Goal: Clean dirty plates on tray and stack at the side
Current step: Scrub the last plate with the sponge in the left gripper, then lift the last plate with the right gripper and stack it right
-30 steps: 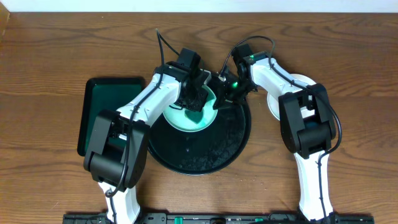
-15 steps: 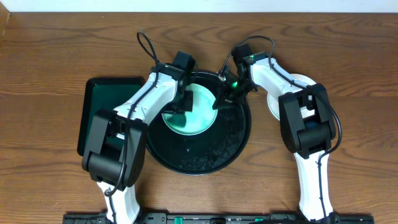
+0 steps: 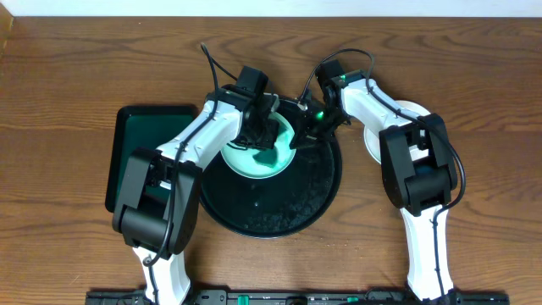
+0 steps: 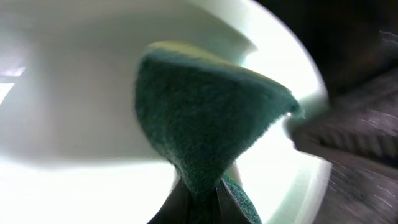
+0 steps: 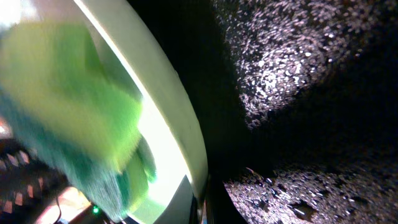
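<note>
The left fingers (image 3: 262,140) are closed tight on a green sponge (image 4: 205,118) and press it onto the face of the plate (image 3: 246,161), to scrub it, I'd say. That plate sits in the far part of the tray (image 3: 313,199), directly under those fingers. The right fingers (image 3: 303,134) look nipped onto its right rim, probably to steady it against the rubbing. A second plate (image 3: 406,108) rests on the worktop (image 3: 68,68) under the right arm, likely the start of the stack.
</note>
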Controlling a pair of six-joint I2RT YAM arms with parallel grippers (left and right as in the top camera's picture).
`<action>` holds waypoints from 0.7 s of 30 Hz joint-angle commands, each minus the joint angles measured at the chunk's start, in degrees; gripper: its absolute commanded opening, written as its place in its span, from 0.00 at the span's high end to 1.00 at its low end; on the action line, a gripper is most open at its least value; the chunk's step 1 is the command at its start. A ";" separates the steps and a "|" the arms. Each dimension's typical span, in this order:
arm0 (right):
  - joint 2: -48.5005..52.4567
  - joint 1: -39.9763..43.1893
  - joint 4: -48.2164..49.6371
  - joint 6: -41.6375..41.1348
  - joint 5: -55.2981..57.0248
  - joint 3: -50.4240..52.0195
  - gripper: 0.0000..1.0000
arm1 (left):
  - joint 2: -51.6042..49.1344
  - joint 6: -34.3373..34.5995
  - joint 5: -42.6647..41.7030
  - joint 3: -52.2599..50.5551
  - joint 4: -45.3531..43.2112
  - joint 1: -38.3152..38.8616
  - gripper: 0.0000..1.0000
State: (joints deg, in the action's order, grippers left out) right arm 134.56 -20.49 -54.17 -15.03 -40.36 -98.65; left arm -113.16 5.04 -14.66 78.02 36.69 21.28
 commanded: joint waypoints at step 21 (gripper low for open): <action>-1.22 0.46 -3.26 -3.10 15.45 1.62 0.99 | 3.54 13.53 -6.99 3.74 14.60 -0.11 0.93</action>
State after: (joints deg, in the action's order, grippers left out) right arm 134.08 -20.64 -55.05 -15.55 -38.76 -98.65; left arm -113.08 20.23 -12.03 78.61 50.30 21.52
